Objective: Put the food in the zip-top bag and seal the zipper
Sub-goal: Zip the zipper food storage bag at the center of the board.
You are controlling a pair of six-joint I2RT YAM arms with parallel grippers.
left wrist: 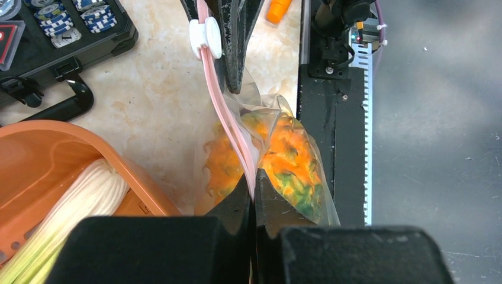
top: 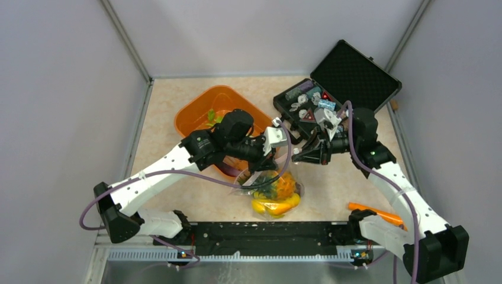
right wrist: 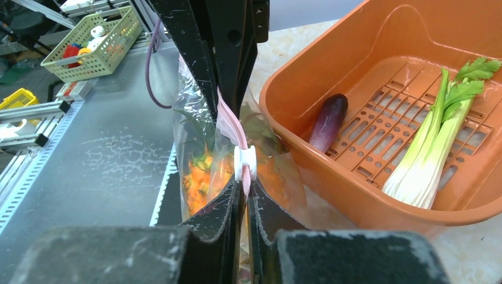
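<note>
The zip-top bag (top: 273,192) hangs between both grippers near the table's front, holding an orange pineapple (left wrist: 287,163) and yellow fruit (top: 272,206). My left gripper (left wrist: 254,188) is shut on the pink zipper (left wrist: 228,118) at one end of the mouth. My right gripper (right wrist: 244,194) is shut on the same zipper (right wrist: 231,127), just behind its white slider (right wrist: 244,163). The strip runs taut between them. In the top view the left gripper (top: 264,167) and the right gripper (top: 294,155) face each other. A purple eggplant (right wrist: 328,121) and a leafy stalk (right wrist: 435,145) lie in the orange tub (right wrist: 331,171).
The open black case (top: 340,89) with small trinkets stands at the back right. An orange piece (top: 376,213) lies by the right arm's base. The black front rail (left wrist: 328,118) runs close beside the bag. The tub (top: 195,109) sits behind the left arm.
</note>
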